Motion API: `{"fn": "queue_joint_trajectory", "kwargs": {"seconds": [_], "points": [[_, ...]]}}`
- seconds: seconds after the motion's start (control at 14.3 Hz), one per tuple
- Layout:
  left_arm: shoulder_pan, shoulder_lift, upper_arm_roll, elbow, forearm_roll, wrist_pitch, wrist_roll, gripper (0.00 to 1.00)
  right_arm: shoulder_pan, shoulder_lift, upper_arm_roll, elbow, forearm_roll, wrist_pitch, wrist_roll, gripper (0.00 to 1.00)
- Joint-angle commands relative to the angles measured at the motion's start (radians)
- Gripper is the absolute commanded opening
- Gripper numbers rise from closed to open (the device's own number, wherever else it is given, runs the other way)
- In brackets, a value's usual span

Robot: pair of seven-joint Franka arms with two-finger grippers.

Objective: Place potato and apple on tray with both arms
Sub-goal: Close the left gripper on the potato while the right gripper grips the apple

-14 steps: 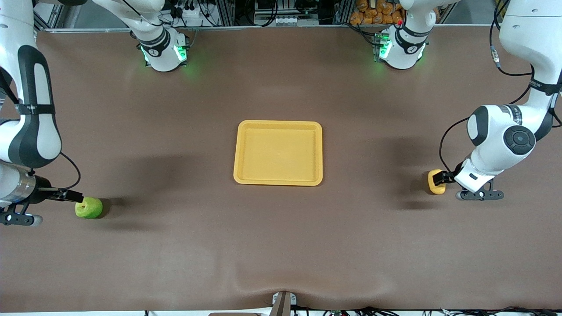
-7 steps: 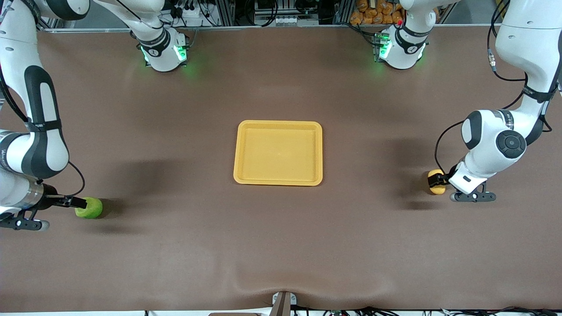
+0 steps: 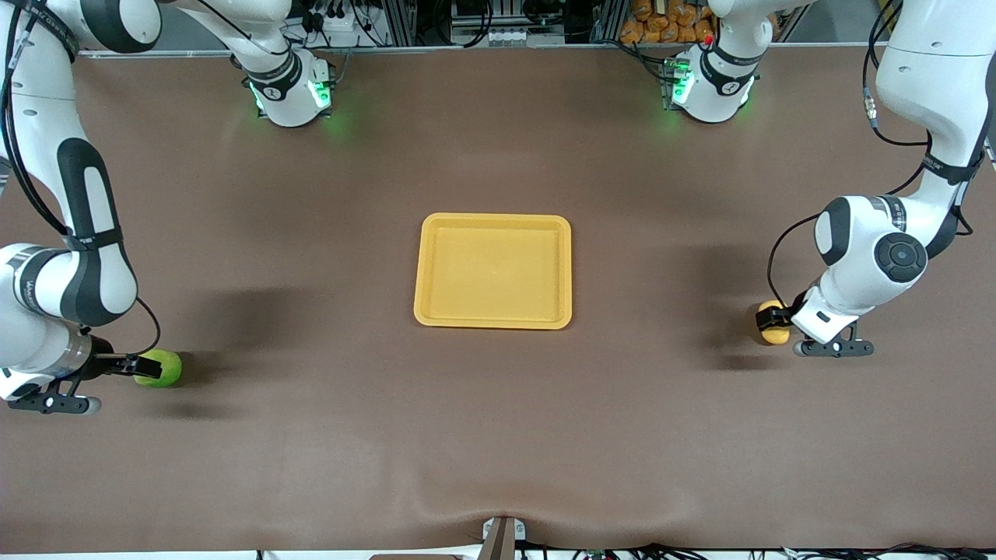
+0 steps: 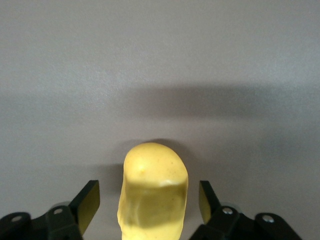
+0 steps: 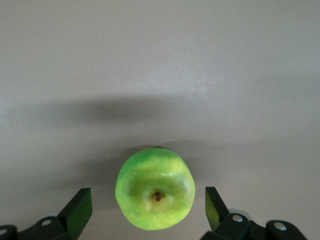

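The yellow-orange tray [image 3: 493, 319] lies bare at the table's middle. The green apple [image 3: 162, 369] rests on the table at the right arm's end; in the right wrist view it [image 5: 155, 195] sits between the open fingers of my right gripper [image 5: 148, 211], untouched, stem dimple facing the camera. The yellow potato [image 3: 773, 333] rests on the table at the left arm's end; in the left wrist view it [image 4: 153, 194] lies between the open fingers of my left gripper [image 4: 149, 205] with a gap on each side. In the front view my right gripper [image 3: 140, 364] and left gripper [image 3: 770, 316] are low at these items.
The brown table top is smooth and flat. Both arm bases [image 3: 289, 89] stand along the edge farthest from the front camera.
Both grippers have moved lower and farther over their items: the right around the apple, the left around the potato. The apple, potato and tray have not moved.
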Motion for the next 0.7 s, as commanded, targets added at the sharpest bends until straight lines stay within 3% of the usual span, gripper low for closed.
{"fn": "queue_joint_trajectory", "kwargs": {"seconds": [0.0,0.28,0.49,0.63], "points": [[0.007,-0.005,-0.006,-0.014,0.024,0.013,-0.012,0.85,-0.02,0.02,0.016,0.014,0.018,-0.003,-0.023,1.0],[0.006,-0.01,-0.008,-0.026,0.026,0.011,-0.006,0.64,-0.042,0.051,0.021,0.016,0.049,-0.001,-0.023,1.0],[0.006,-0.016,-0.011,-0.035,0.026,0.008,0.006,0.26,-0.051,0.074,0.021,0.016,0.061,0.003,-0.038,1.0],[0.004,-0.03,-0.016,-0.037,0.027,-0.01,0.006,0.13,-0.06,0.096,0.021,0.016,0.113,0.013,-0.04,1.0]]}}
